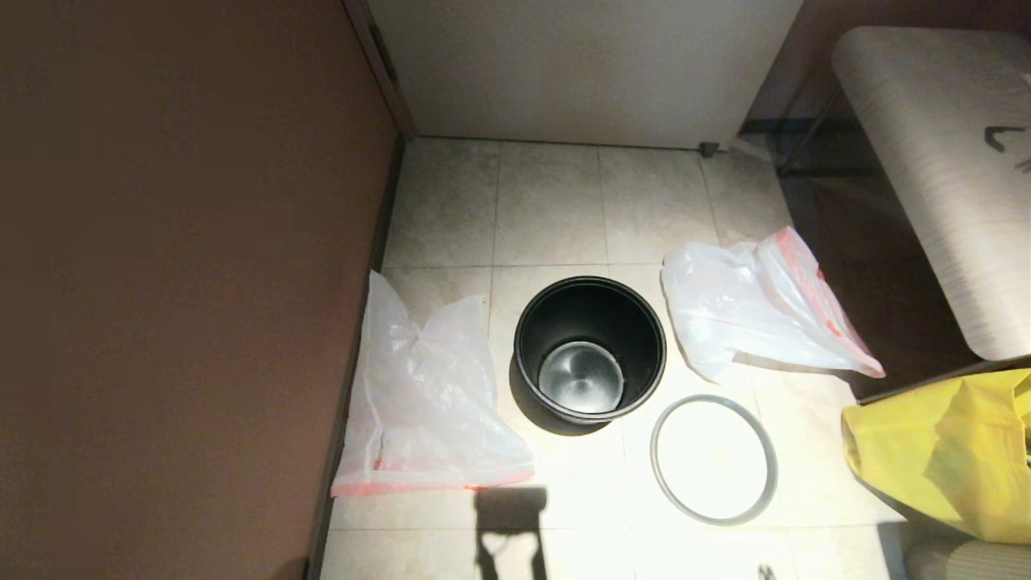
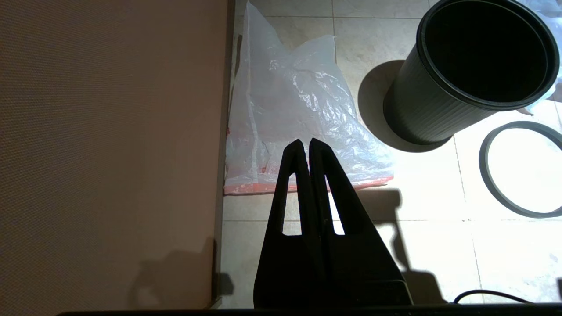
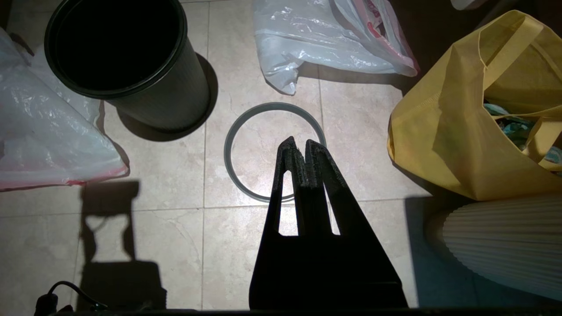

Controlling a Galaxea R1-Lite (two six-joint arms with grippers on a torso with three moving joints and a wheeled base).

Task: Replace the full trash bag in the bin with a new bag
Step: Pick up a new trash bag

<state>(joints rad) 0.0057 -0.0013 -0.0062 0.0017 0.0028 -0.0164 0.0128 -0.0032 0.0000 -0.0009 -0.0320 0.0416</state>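
Observation:
The bin (image 1: pixel 556 322) stands upright on the tiled floor with no bag in it, its shiny bottom showing. Its grey hoop (image 1: pixel 655 459) lies flat on the floor beside it. The new bag (image 1: pixel 427 387) lies flat against the brown wall, pink band toward me. The full trash bag (image 1: pixel 741 314) bulges off the floor on the bin's other side, pink band at its mouth. My left gripper (image 2: pixel 306 141) hangs shut and empty above the new bag's (image 2: pixel 298 101) near edge. My right gripper (image 3: pixel 299 140) is shut and empty over the hoop (image 3: pixel 228 149), near the full bag (image 3: pixel 316 39).
A big yellow bag (image 1: pixel 950 451) with things inside sits at the right, next to a ribbed pale object (image 3: pixel 505 245). A brown wall (image 1: pixel 177 282) bounds the left side, a white door (image 1: pixel 588 64) the back, and a pale bench (image 1: pixel 942 161) stands far right.

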